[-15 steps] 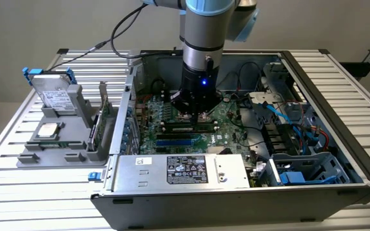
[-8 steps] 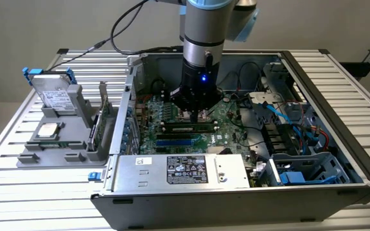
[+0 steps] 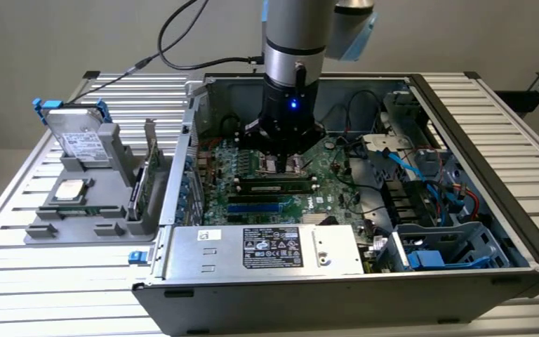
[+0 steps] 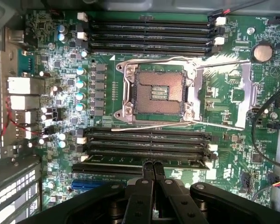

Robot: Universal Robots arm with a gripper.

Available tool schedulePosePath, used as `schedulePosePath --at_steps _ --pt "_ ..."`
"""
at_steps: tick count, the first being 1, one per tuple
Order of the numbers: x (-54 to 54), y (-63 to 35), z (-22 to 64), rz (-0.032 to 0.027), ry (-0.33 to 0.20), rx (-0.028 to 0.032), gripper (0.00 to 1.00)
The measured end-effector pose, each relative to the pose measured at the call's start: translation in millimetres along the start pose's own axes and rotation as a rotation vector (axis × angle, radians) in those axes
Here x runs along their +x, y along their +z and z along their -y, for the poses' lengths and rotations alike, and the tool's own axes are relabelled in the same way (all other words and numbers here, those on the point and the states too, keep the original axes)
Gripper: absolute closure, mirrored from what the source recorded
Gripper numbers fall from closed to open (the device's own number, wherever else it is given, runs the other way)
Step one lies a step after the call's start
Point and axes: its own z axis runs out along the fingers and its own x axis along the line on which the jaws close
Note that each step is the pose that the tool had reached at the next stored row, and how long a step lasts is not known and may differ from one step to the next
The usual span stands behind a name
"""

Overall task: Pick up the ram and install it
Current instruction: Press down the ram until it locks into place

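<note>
Right now your gripper hangs inside the open computer case, low over the motherboard, with its fingers pressed together and nothing between them. Look just under the fingertips: the ram sits in a black memory slot on the side of the empty CPU socket nearer the power supply. Outside the case, on the exterior view's left, a silver hard drive stands in a grey holder.
</note>
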Motion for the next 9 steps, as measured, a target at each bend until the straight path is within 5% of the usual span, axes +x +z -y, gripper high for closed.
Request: schedulePosePath --at_steps 9 --pt "6.7 -3.9 0.4 0.0025 0.000 -0.0009 0.90"
